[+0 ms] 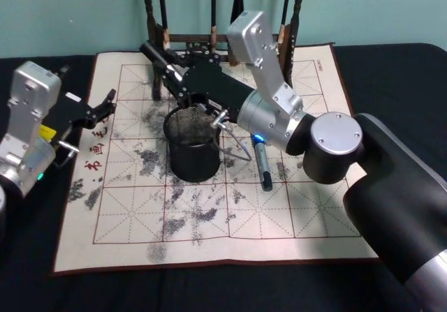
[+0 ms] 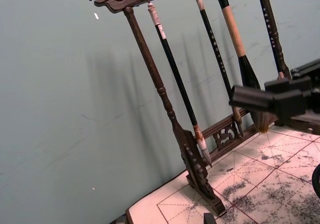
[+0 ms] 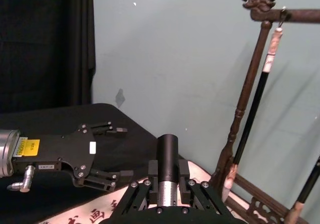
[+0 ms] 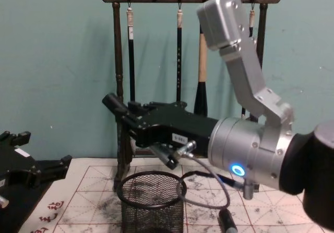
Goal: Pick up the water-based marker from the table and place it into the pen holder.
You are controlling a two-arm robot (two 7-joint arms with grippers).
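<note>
Here, the carrying step is in hand: the right gripper point(image 1: 167, 66) has its jaws clamped on the marker point(image 3: 167, 156), held above and just behind the pen holder point(image 1: 195, 162), near the brush rack point(image 4: 119, 76). The holder looks empty. The next move calls for centring the marker over the rim, tipping it down and releasing. A second pen point(image 1: 262, 162) lies on the desk point(image 1: 391, 75) mat beside the holder. The left gripper point(image 1: 105, 106) sits idle at the mat's left edge, jaws apart.

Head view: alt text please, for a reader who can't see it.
The right gripper holds a dark marker above and just beyond the black mesh pen holder on the ink-smudged calligraphy mat. A second marker lies on the mat right of the holder; the left gripper hovers open at the mat's left edge.
</note>
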